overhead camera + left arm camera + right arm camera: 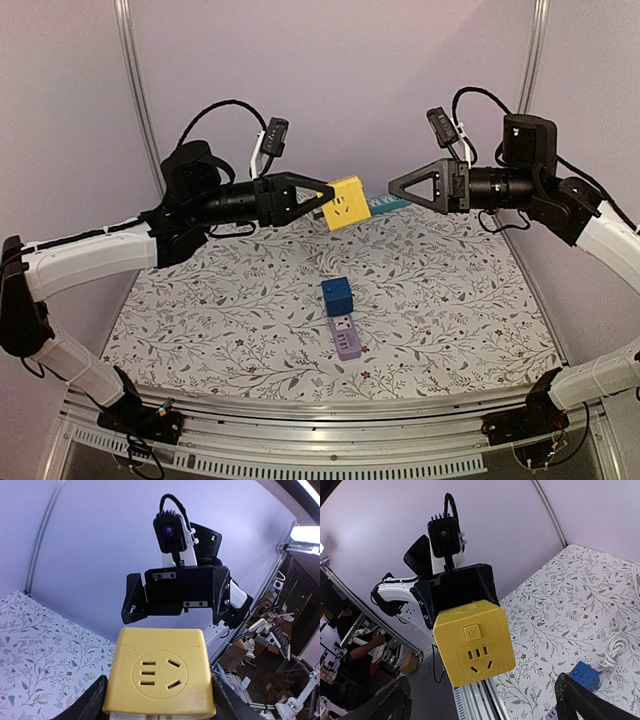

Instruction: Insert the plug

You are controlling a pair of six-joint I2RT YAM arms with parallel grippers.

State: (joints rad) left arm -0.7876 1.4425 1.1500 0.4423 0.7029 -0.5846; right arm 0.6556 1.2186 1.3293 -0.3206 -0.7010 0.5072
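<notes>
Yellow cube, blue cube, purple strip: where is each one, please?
yellow cube (346,203), top view, its socket face.
blue cube (337,296), top view, its upper face.
purple strip (346,338), top view, its middle.

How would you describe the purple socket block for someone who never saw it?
Look at the middle of the flower-patterned table. Two small blocks lie there together; the purple socket block is the longer, flatter one nearer the front edge, not the blue cube.
</notes>
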